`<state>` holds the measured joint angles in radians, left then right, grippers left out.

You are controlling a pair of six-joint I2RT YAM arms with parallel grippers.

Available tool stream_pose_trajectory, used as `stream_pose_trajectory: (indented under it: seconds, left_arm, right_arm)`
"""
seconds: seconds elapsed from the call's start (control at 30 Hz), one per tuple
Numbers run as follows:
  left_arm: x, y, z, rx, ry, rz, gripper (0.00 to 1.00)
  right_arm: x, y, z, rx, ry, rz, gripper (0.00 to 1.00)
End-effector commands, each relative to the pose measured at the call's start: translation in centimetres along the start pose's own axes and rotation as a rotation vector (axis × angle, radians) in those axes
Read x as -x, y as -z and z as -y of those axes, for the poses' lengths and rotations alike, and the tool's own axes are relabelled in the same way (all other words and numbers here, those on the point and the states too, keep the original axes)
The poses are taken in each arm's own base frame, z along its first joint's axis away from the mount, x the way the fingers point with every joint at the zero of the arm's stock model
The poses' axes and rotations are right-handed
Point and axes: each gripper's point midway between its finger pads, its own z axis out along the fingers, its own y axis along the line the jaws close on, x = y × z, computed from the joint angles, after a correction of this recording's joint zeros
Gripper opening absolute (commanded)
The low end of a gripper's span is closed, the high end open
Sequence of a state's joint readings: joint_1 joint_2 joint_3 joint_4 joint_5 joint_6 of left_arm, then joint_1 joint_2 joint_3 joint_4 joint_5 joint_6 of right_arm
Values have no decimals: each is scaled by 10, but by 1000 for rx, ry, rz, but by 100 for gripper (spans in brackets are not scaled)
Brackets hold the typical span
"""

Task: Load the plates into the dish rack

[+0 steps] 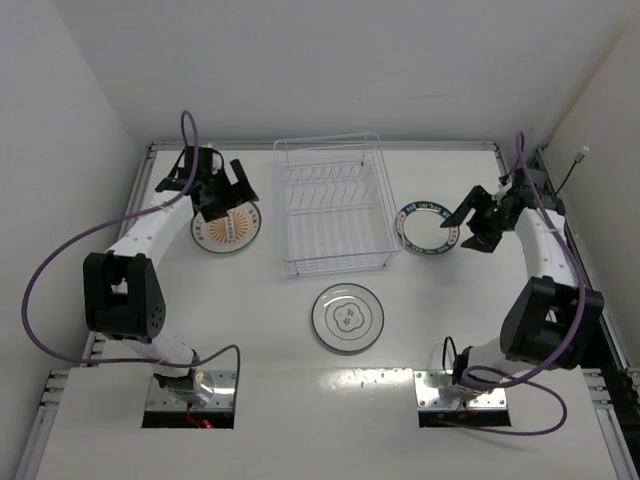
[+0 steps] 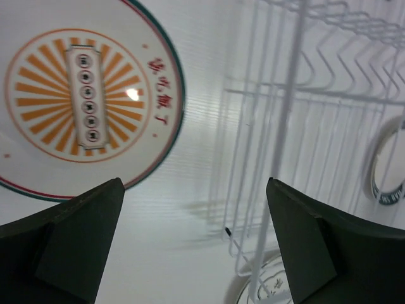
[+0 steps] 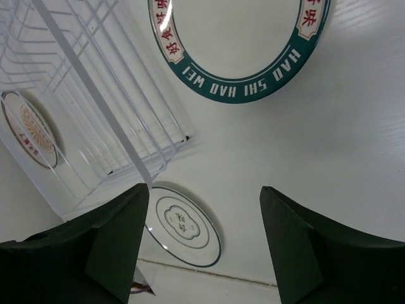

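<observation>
Three plates lie flat on the white table. The orange sunburst plate (image 1: 227,230) (image 2: 82,95) sits left of the dish rack (image 1: 330,205) (image 2: 316,95). My left gripper (image 1: 230,197) (image 2: 196,253) hovers open over that plate's far edge, holding nothing. The dark-rimmed plate (image 1: 428,227) (image 3: 237,92) lies right of the rack. My right gripper (image 1: 466,230) (image 3: 205,247) hangs open just beside its right rim, empty. The grey-ringed plate (image 1: 347,318) (image 3: 183,225) rests in front of the rack. Nothing stands in the rack's slots (image 3: 76,95).
White walls enclose the table on the left, back and right. Purple cables loop off both arms, the left one bulging out toward the left wall (image 1: 40,290). Both arm bases sit on metal mounts at the near edge (image 1: 190,385).
</observation>
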<state>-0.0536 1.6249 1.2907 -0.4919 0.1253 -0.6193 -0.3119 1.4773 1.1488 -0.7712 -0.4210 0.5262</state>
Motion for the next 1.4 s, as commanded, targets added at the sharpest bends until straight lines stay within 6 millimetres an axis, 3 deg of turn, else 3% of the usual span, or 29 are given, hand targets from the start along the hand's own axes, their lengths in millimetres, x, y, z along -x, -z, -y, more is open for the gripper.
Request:
stream_pose_trajectory:
  seconds: [0.0,0.03,0.13,0.33,0.43,0.63,0.8,1.03,1.1,1.2,1.27,1.3,1.37]
  left_arm:
    - [-14,20,36,-83,-44,-4,94]
    - [-16,24,43,-98,-58,-3,100]
    - [-26,34,63,-137,-120,2,100]
    - [-46,36,61,-144,-136,-25,100]
    - [-49,34,59,-138,-135,-33,100]
    - [-53,35,57,-136,-134,-53,100]
    - [-48,40,59,-129,-143,-46,100]
    - [-42,49,61,-124,-144,-37,100]
    - [-43,53,61,-123,-143,-39,100]
    - [-44,53,58,-110,-143,-42,100]
    - [-44,53,54,-100,-135,-46,100]
    - [-44,53,54,-100,-135,-46,100]
    - [-44,53,54,-100,-135,-46,100]
  right_arm:
    - [15,8,8,-33,23,61,68]
    - [12,0,11,-34,9,29,68]
    - [27,-8,22,28,-66,18,68]
    - [54,-47,60,54,-207,-36,61]
    - [61,-65,66,67,-237,-40,60]
    - [84,-81,75,42,-273,29,60]
    - [81,-104,82,-19,-287,-3,58]
    - [59,-125,78,-91,-276,-45,54]
    - [45,-136,75,-99,-266,-88,54]
    - [38,-146,72,-103,-263,-114,46]
    - [39,-146,74,-113,-263,-110,23]
    - [39,-146,74,-113,-263,-110,23]
    - [39,-148,70,-107,-250,-106,10]
